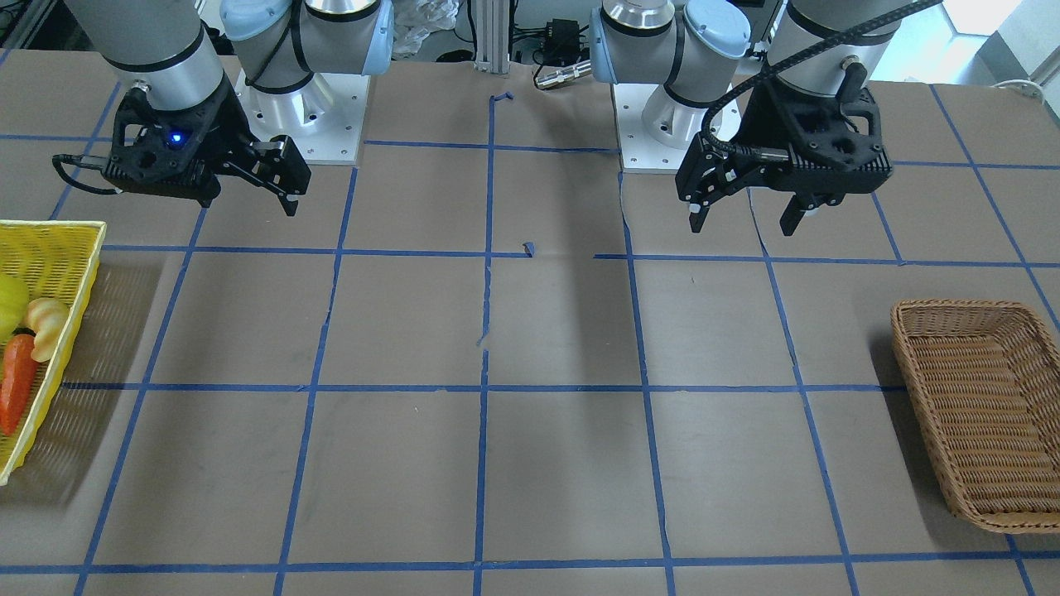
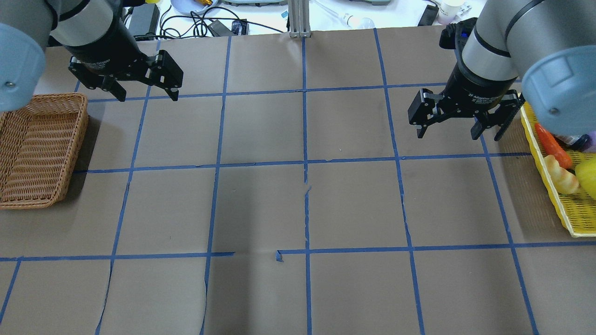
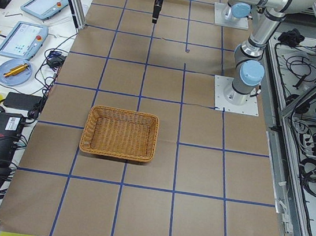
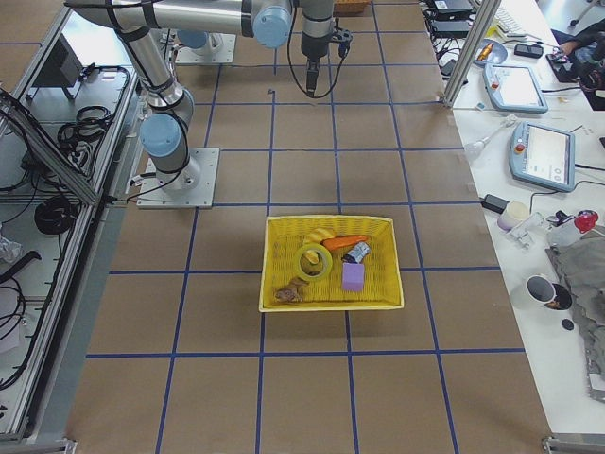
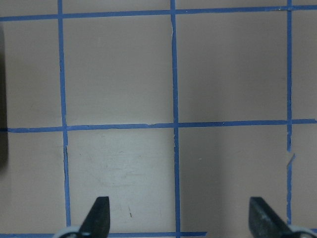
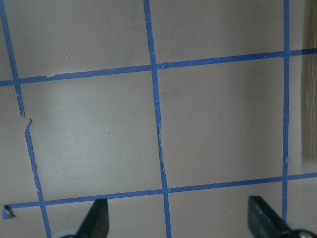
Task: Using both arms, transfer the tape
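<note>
The tape (image 4: 312,261), a yellow roll, lies in a yellow basket (image 4: 331,305) with a carrot, a bread roll and a purple block. My right gripper (image 2: 454,135) hangs open and empty over the table, just inboard of that basket; it also shows in the front view (image 1: 248,199) and the right wrist view (image 6: 181,218). My left gripper (image 2: 149,97) hangs open and empty near the table's far edge; it shows too in the front view (image 1: 743,225) and the left wrist view (image 5: 179,218). Both wrist views show only brown table and blue grid lines.
An empty brown wicker basket (image 2: 37,149) stands at the table's left end, close to my left gripper. The yellow basket (image 2: 554,195) stands at the right end. Cables, pendants and clutter lie on the bench beyond the far edge.
</note>
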Controlling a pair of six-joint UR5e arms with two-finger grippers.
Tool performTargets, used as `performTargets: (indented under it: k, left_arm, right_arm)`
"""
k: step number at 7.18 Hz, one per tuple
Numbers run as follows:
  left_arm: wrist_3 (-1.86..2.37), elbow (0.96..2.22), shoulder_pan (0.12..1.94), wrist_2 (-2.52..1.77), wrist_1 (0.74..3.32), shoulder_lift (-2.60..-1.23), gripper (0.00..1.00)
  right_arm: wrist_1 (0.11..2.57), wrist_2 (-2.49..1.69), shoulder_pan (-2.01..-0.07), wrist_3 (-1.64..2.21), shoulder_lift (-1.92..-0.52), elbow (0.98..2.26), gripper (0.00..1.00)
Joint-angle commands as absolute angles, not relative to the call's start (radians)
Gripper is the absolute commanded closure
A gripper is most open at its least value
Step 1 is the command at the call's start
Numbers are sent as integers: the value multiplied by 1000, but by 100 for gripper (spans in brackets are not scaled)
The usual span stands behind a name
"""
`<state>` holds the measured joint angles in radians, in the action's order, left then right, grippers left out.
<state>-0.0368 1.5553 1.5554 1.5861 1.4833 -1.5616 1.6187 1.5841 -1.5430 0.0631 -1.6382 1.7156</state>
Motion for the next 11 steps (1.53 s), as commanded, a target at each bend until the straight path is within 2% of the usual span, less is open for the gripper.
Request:
performTargets:
  k: [1,3,7,8,11]
  left_arm:
    - [-37,1554,1555,1586,1483,-1562,0]
    - [-37,1557,1555,1588,1483,-1560,0]
    - [-37,1559,1555,1589,1483,-1560,0]
    - [-37,1557,1555,1591,1483,-1560,0]
    - [-37,1557,1555,1592,1483,-1560,0]
  right_arm:
    - [1643,1583,-1511,67,-1625,1717,0]
    - [1660,1565,-1278,-74,-1580,1718,0]
    - [1734,1531,-814,-808,-1409,1715,0]
    - [1762,1517,-743,-909,-1352,1710,0]
    - [1850,1484,-689,-1002,-1224,1715,0]
